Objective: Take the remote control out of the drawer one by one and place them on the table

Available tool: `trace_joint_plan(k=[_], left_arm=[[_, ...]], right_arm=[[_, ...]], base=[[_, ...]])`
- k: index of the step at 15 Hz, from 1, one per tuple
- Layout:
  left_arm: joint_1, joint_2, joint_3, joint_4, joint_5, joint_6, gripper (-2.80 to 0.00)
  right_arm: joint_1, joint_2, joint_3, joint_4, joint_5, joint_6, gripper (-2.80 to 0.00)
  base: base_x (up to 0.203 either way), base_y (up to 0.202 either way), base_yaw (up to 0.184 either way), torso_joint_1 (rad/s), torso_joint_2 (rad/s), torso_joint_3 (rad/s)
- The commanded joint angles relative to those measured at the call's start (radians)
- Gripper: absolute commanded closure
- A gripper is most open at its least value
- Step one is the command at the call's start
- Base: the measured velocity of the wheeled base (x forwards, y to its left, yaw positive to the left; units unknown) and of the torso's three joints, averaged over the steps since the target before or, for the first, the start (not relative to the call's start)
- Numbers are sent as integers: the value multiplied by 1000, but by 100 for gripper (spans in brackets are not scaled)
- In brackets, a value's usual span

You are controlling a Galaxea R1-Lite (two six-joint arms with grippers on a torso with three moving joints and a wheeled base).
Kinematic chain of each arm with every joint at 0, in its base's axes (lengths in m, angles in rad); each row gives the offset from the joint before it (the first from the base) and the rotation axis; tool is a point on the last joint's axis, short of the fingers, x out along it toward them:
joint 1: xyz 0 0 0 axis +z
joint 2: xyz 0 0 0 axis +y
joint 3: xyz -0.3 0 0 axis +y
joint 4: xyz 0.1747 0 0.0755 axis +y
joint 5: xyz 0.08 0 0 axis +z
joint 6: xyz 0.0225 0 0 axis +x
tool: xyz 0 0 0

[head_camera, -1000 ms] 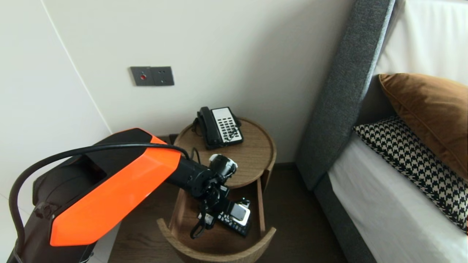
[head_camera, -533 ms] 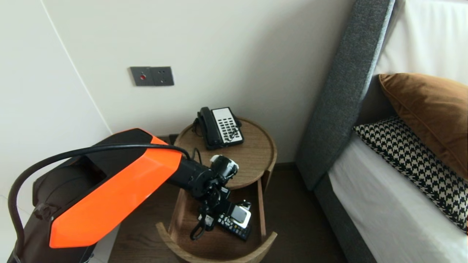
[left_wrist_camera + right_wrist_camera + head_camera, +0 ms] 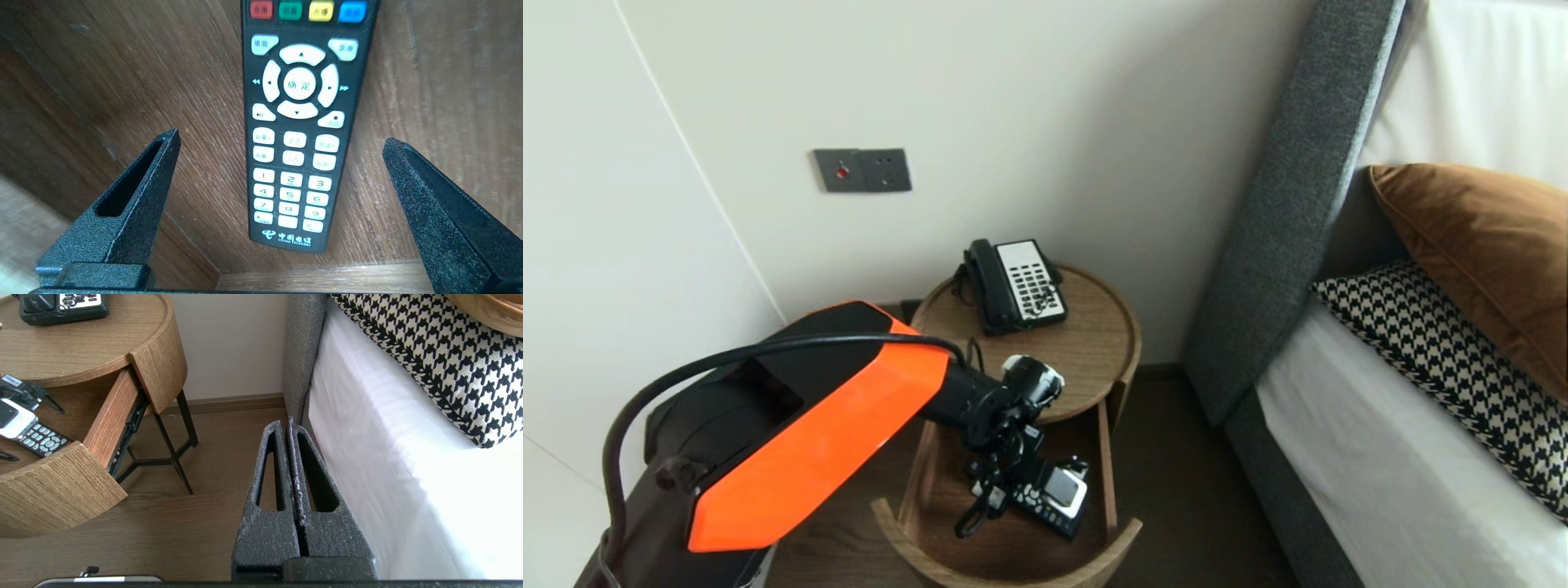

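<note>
In the lower middle of the head view, the left gripper (image 3: 1011, 488) hangs inside the pulled-out drawer (image 3: 1107, 478) of a round wooden counter (image 3: 1094, 343), with its orange-and-black arm reaching in from the lower left of the frame. The wrist view shows its jaws spread wide, one finger on each side of a black remote control (image 3: 295, 122) and both clear of it. The remote lies flat on the drawer floor with its buttons facing up, the number keys nearest the fingers and the coloured keys at the upper edge of that frame. The fingertips appear to hover just above the wood, though the angle leaves that uncertain. On the counter top, toward the wall, sits a black corded telephone (image 3: 1015, 284) with a white keypad. A grey switch plate (image 3: 862, 170) is set in the wall at upper left. The right gripper (image 3: 289, 424) is closed on nothing, its fingers pressed together above the floor just beside the bed (image 3: 388, 477). On the bed, at the right edge of the head view, a houndstooth pillow (image 3: 1445, 359) lies against a brown pillow (image 3: 1486, 245).
</note>
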Motion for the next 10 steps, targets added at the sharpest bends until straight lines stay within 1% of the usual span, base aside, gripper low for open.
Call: trace_joint_plan(k=[1, 3, 6, 10], left_arm=[[0, 27, -8, -1, 5, 8, -280], [0, 25, -14, 9, 7, 15, -280], [0, 16, -9, 48, 20, 11, -280], [1, 26, -18, 49, 22, 6, -280]], right_arm=[[0, -8, 5, 0, 0, 0, 0], [0, -8, 5, 0, 0, 0, 0], [0, -8, 5, 0, 0, 0, 0], [0, -8, 5, 0, 0, 0, 0]], base=[[0, 0, 0, 0, 0, 0], [0, 0, 0, 0, 0, 0], [0, 0, 0, 0, 0, 0], [0, 0, 0, 0, 0, 0]])
